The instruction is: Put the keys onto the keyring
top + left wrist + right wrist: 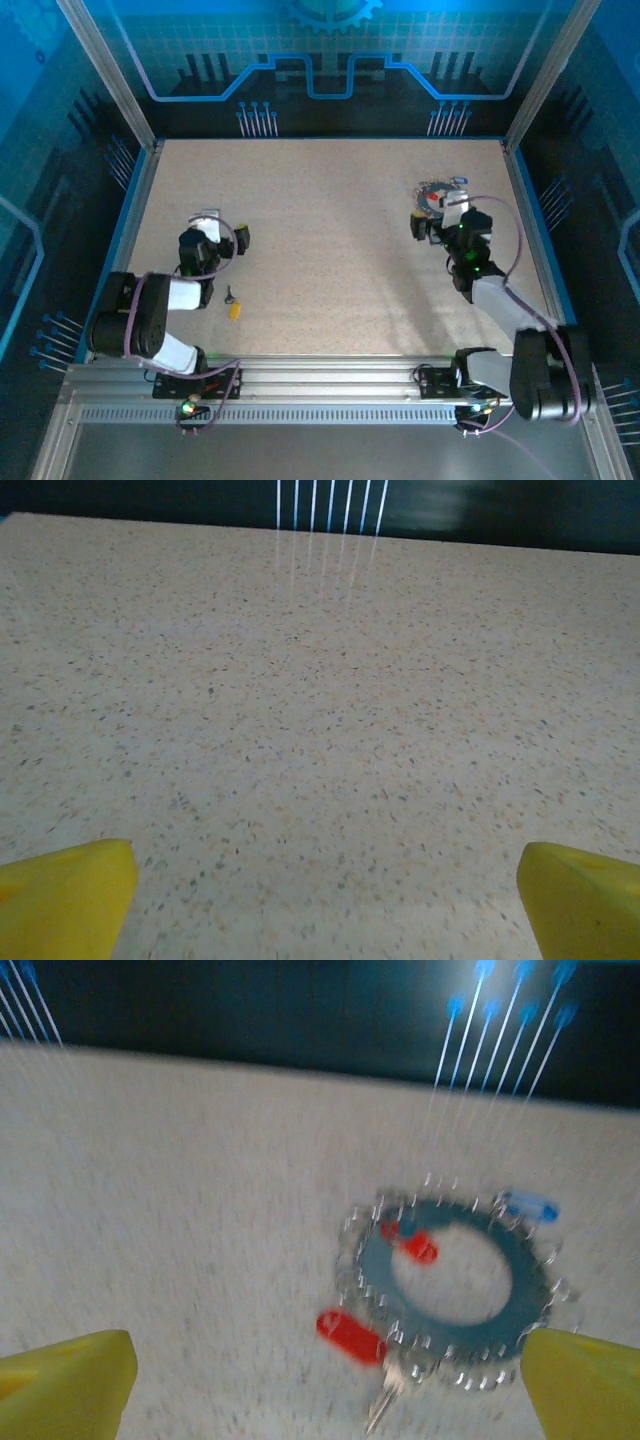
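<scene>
The keyring (pixel 450 1282) is a grey loop with a bumpy silver outline, lying on the table at the back right (pixel 437 190). A red key (pixel 350 1335) lies at its near-left edge, silver blade (pixel 385 1402) pointing toward me. A second red piece (pixel 420 1248) sits inside the loop, and a blue key (pixel 530 1205) at its far rim. My right gripper (pixel 325 1385) (pixel 440 213) is open just short of the ring, nothing between its fingers. The yellow key (pixel 234 310) lies near the left arm. My left gripper (pixel 213 230) (pixel 327 900) is open over bare table, beyond that key.
A small dark piece (pixel 229 294) lies just above the yellow key. The speckled beige table (pixel 330 240) is bounded by blue side rails and a dark back wall. The arm bases sit on the metal rail (pixel 320 385) at the near edge.
</scene>
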Controlling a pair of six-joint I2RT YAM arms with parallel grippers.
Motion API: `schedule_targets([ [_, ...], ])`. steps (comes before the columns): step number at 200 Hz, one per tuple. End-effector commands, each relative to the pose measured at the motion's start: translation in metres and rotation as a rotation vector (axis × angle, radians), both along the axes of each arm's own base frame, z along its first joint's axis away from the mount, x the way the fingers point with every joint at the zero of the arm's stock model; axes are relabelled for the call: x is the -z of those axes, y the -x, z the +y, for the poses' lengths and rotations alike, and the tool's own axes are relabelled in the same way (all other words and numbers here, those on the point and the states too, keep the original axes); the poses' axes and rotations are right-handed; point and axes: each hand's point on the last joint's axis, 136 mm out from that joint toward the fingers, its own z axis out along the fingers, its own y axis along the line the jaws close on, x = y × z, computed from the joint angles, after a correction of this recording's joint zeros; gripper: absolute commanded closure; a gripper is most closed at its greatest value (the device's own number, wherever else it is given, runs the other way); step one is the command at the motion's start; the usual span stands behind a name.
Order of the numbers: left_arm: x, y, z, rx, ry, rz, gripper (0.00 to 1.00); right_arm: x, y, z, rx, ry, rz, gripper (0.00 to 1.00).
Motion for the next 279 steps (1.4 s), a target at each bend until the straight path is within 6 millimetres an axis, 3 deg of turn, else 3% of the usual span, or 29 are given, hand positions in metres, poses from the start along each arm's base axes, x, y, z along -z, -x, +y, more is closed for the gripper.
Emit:
schedule_targets([
  [1, -0.049, 0.011, -0.004, -0.011, -0.032, -0.136, 0.01, -0.008, 0.011, -0.020, 0.147, -0.111, 0.127, 0.00],
  [19, -0.082, 0.020, -0.008, -0.027, 0.040, -0.147, 0.01, -0.002, 0.016, -0.047, 0.351, -0.227, 0.240, 0.00],
  [55, -0.136, 0.035, -0.018, -0.031, 0.203, -0.061, 0.01, 0.030, 0.002, -0.057, 0.411, -0.274, 0.437, 0.04],
  [71, -0.152, 0.050, 0.002, -0.202, 0.315, 0.022, 0.01, 0.041, -0.010, -0.057, 0.405, -0.274, 0.514, 0.13],
  [85, -0.155, 0.074, 0.023, -0.406, 0.439, 0.138, 0.01, 0.050, -0.020, -0.054, 0.387, -0.261, 0.579, 0.17],
  [103, -0.188, 0.075, 0.003, -0.239, 0.356, 0.174, 0.01, 0.064, -0.033, -0.039, 0.306, -0.235, 0.647, 0.25],
  [120, -0.200, 0.070, -0.015, -0.099, 0.297, 0.172, 0.01, 0.076, -0.045, -0.020, 0.230, -0.148, 0.691, 0.30],
  [132, -0.195, 0.066, -0.026, -0.004, 0.244, 0.178, 0.01, 0.084, -0.053, -0.009, 0.201, -0.103, 0.725, 0.36],
  [152, -0.172, 0.060, -0.026, -0.014, 0.243, 0.229, 0.01, 0.096, -0.068, -0.005, 0.197, -0.107, 0.766, 0.40],
  [180, -0.148, 0.053, -0.033, -0.006, 0.313, 0.267, 0.01, 0.112, -0.085, -0.006, 0.184, -0.152, 0.808, 0.38],
  [213, -0.147, 0.053, -0.040, 0.044, 0.310, 0.281, 0.01, 0.132, -0.100, 0.001, 0.121, -0.142, 0.856, 0.31],
  [246, -0.141, 0.054, -0.042, 0.046, 0.322, 0.299, 0.01, 0.146, -0.103, 0.005, 0.094, -0.141, 0.932, 0.26],
  [279, -0.138, 0.053, -0.042, 0.039, 0.341, 0.304, 0.01, 0.160, -0.089, 0.013, 0.089, -0.109, 1.024, 0.22],
])
